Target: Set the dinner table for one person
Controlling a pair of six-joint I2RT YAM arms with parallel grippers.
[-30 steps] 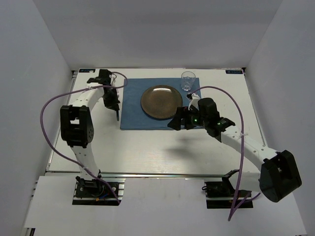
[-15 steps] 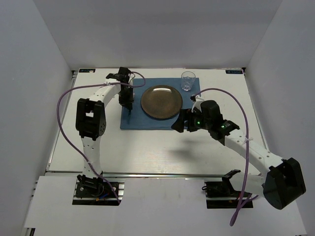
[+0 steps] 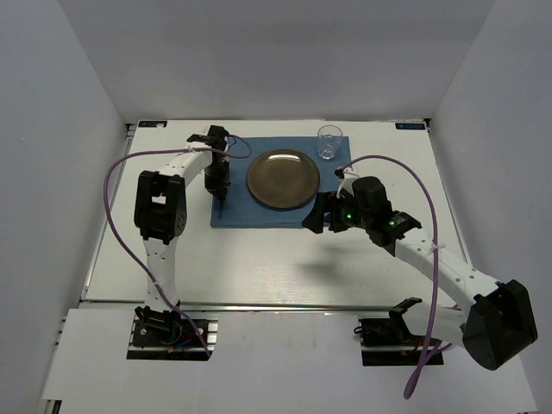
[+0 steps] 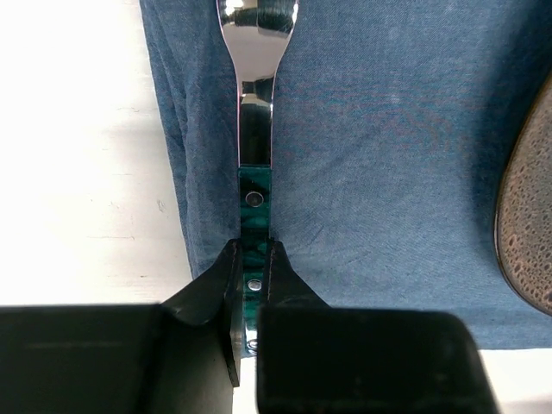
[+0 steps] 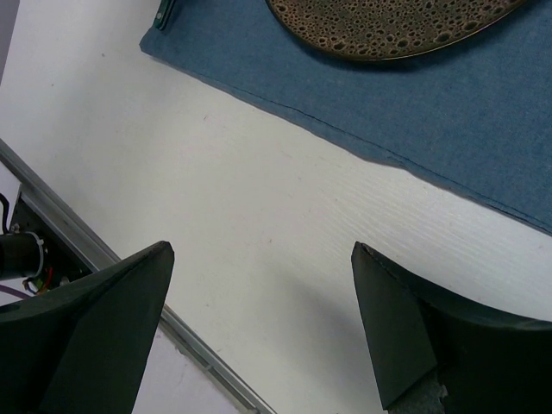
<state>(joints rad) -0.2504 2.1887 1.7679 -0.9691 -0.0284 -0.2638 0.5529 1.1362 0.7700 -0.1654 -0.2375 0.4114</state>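
My left gripper point(image 3: 219, 183) is shut on the green handle of a piece of metal cutlery point(image 4: 256, 129). It holds the cutlery low over the left strip of the blue placemat point(image 4: 388, 172), pointing to the far side, left of the brown plate point(image 3: 283, 178). The cutlery's head runs out of the top of the left wrist view. My right gripper point(image 3: 312, 216) stands open and empty over the white dinner table point(image 3: 259, 259), just in front of the placemat's near edge point(image 5: 414, 112). The plate point(image 5: 388, 21) lies in the middle of the placemat.
A clear glass point(image 3: 328, 142) stands on the placemat's far right corner. The metal rail point(image 5: 129, 285) runs along the table's front edge. White walls close in the table on three sides.
My left arm has swung right from the table's left side, bringing the cutlery over the placemat's left strip. My right gripper has drifted a little to the right, still open.
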